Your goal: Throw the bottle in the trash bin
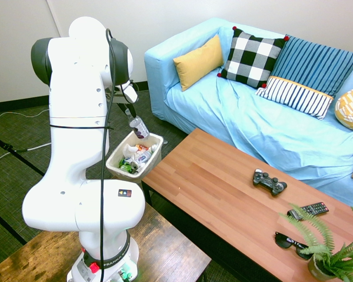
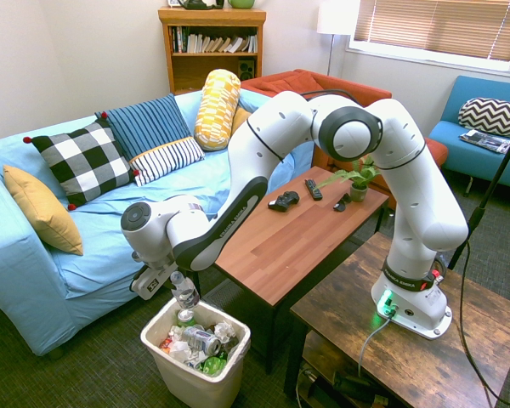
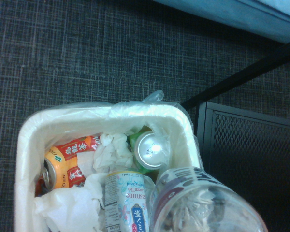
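My gripper (image 1: 130, 110) (image 2: 171, 280) is shut on the clear plastic bottle (image 1: 139, 127) (image 2: 184, 294), which has a dark label band. It hangs tilted just above the open trash bin (image 1: 155, 160) (image 2: 194, 384), over the side of the bin toward the sofa. The white bin stands on the dark carpet between the sofa and the coffee table's end. It holds cans, crumpled paper and other bottles. In the wrist view the held bottle (image 3: 203, 203) fills the lower right, with the bin's rim (image 3: 24, 140) and its trash below it.
A light blue sofa (image 2: 110, 229) with cushions runs behind the bin. The wooden coffee table (image 1: 223, 194) beside the bin carries a game controller (image 1: 269, 181), a remote (image 1: 307, 209), sunglasses and a potted fern. A dark side table (image 3: 246, 145) edge stands close to the bin.
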Robot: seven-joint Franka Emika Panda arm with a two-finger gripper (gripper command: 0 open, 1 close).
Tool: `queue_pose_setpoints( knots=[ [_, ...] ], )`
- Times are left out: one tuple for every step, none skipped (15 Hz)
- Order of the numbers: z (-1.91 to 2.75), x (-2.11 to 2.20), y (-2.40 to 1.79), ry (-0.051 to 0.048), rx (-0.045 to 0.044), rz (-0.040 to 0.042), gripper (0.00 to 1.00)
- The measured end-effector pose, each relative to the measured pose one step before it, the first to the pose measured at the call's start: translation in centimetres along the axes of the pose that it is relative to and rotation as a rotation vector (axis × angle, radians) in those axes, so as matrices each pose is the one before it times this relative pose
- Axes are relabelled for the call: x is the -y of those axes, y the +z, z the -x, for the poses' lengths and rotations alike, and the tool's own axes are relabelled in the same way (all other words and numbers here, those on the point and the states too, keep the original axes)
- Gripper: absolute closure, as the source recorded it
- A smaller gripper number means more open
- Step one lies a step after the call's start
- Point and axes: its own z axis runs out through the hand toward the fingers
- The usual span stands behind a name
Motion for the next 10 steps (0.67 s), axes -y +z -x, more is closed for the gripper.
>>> queue_pose_setpoints(
  knots=[
    [0.497, 0.222, 0.041, -0.00662, -0.00521, 0.00303, 0.0],
    [0.549, 0.235, 0.105, -0.00649, -0.00402, 0.00525, 0.0],
    [0.578, 0.248, 0.214, -0.00725, -0.00303, 0.00473, 0.0],
    [0.329, 0.326, 0.084, -0.00454, -0.00283, 0.00116, 0.0],
    [0.057, 0.256, -0.066, -0.00283, -0.00333, 0.00129, 0.0],
    [-0.273, 0.28, -0.375, 0.00121, -0.00073, -0.00285, 0.0],
    [-0.483, 0.231, -0.4, 0.00377, 0.00212, -0.00235, 0.0],
    [-0.6, 0.187, -0.38, 0.00386, 0.00021, 0.00048, 0.0],
    [-0.57, 0.107, -0.283, 0.00571, 0.00426, 0.00149, 0.0],
    [-0.496, 0.036, -0.187, 0.00575, 0.00345, 0.00147, 0.0]
  ],
)
